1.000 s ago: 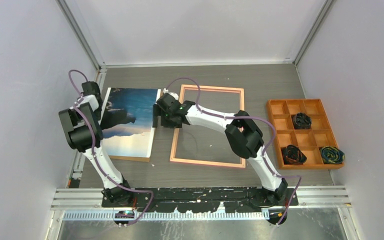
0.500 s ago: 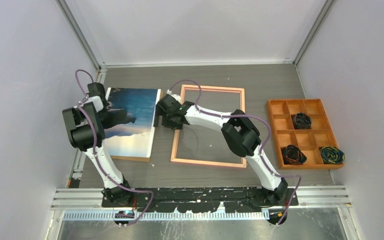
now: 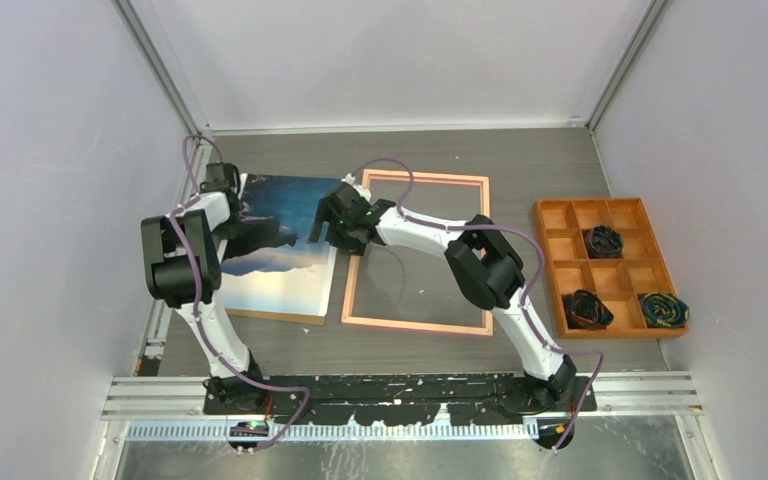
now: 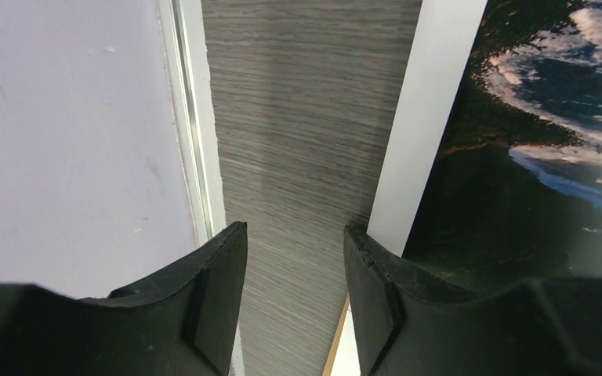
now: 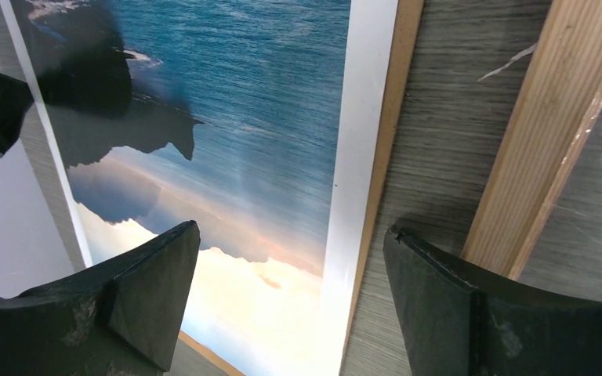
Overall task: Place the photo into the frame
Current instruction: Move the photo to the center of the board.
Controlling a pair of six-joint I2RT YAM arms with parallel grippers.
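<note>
The photo [image 3: 285,262], a blue sea coast with dark mountains, lies face up on a brown backing board [image 3: 272,317] left of the frame [image 3: 415,325]. The frame lies flat with its tan wooden side showing. My left gripper [image 3: 234,208] is open at the photo's left edge. In the left wrist view [image 4: 294,258] it spans bare table, with one finger by the photo's white border [image 4: 423,117]. My right gripper [image 3: 326,226] is open over the photo's right edge. In the right wrist view [image 5: 290,258] the photo [image 5: 235,117] and the board's edge [image 5: 388,141] show between its fingers, the frame's bar [image 5: 564,117] to the right of them.
An orange compartment tray [image 3: 600,202] with dark bundles [image 3: 603,240] stands at the right. The left wall and its metal rail [image 4: 192,117] run close beside the left gripper. Walls enclose the table on three sides.
The photo and its board have slid right, closer to the frame's left bar. The left gripper has moved right with them and both grippers stay open.
</note>
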